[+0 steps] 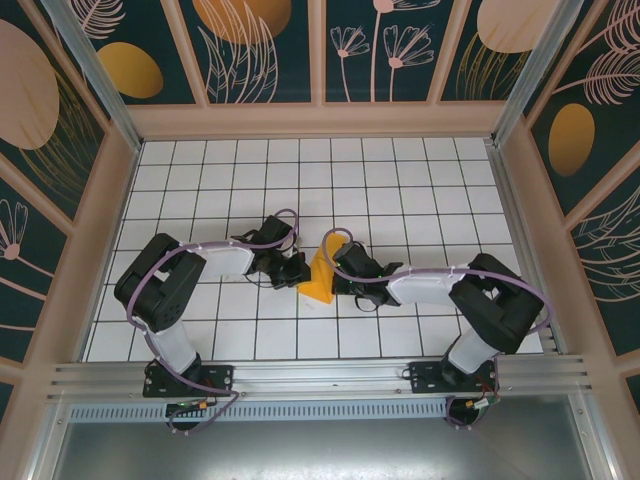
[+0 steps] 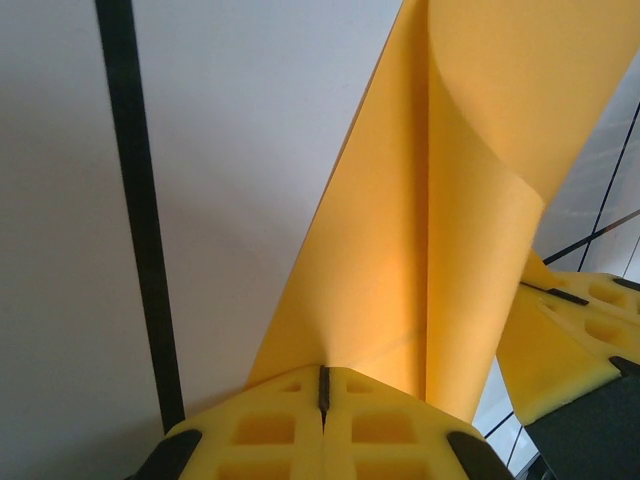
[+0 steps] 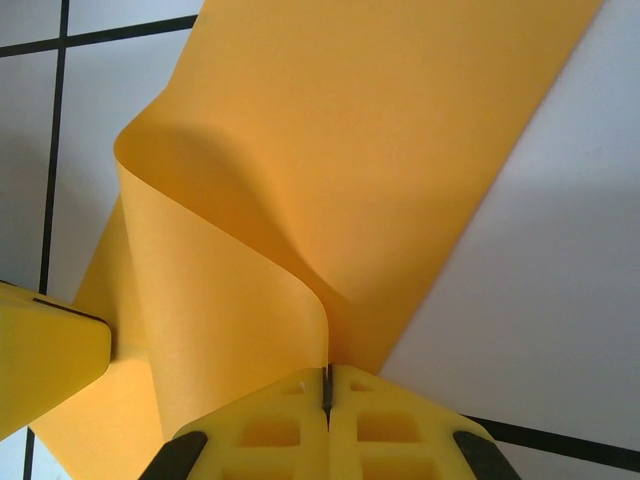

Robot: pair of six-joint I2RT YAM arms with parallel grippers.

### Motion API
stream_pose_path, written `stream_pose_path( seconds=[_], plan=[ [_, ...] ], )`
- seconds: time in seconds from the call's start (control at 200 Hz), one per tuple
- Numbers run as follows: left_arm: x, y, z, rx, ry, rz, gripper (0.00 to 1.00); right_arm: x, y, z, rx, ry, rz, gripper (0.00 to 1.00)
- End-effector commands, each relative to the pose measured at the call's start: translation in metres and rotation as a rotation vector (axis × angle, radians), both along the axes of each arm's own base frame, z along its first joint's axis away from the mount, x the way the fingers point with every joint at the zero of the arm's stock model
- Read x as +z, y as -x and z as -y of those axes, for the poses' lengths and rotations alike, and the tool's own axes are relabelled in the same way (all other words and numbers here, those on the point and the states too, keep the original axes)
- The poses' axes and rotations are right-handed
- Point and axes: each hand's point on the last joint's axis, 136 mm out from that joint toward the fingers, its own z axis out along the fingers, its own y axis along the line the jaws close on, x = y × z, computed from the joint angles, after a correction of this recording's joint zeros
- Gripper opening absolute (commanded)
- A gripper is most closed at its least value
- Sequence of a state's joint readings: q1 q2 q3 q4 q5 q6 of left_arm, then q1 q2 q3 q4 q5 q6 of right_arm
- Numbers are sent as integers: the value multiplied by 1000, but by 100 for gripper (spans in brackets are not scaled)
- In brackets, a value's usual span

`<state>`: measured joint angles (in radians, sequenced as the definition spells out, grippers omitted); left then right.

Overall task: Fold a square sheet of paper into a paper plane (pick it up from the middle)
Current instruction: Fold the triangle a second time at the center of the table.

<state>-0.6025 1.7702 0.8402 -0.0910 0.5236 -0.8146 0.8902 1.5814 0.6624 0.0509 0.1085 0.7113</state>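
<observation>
The square sheet of paper [image 1: 319, 277] is orange-yellow and partly curled over, lying between the two arms at the middle of the gridded table. My left gripper [image 1: 296, 271] is shut on its left edge; in the left wrist view the sheet [image 2: 400, 230] rises from the closed yellow jaws of that gripper [image 2: 323, 392] and curls over to the right. My right gripper [image 1: 340, 275] is shut on the right edge; its wrist view shows the sheet [image 3: 300, 180] bending over the closed gripper [image 3: 326, 385]. The other arm's yellow finger [image 3: 45, 350] is at the left.
The white gridded table [image 1: 420, 200] is walled by dark leaf-pattern panels with orange ovals [image 1: 240, 20]. An aluminium rail [image 1: 320, 375] runs along the near edge, with both arm bases [image 1: 190, 380] bolted there.
</observation>
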Motion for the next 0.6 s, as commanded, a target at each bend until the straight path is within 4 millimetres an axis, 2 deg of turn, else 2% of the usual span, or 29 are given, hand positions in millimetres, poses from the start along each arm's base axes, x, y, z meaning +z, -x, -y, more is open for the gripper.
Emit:
stream_pose_path(
  seconds=[0.0,0.22,0.295,0.315,0.48,0.595],
  plan=[
    [-20,7,-13,4,-93,-25,0,-3,0,0,-9,28,-9,0],
    [9,-7,-7,14,-47,65,6,-8,3,4,-12,45,-20,0],
    [12,-10,-6,18,-46,79,8,-9,3,4,-13,46,-22,0],
    [23,-13,-5,20,-29,106,8,-9,4,4,-12,45,-23,0],
    [49,-25,2,44,30,186,8,-9,4,4,-11,47,-24,0],
    [67,-33,13,58,115,226,5,-11,5,6,-13,49,-27,0]
  ],
)
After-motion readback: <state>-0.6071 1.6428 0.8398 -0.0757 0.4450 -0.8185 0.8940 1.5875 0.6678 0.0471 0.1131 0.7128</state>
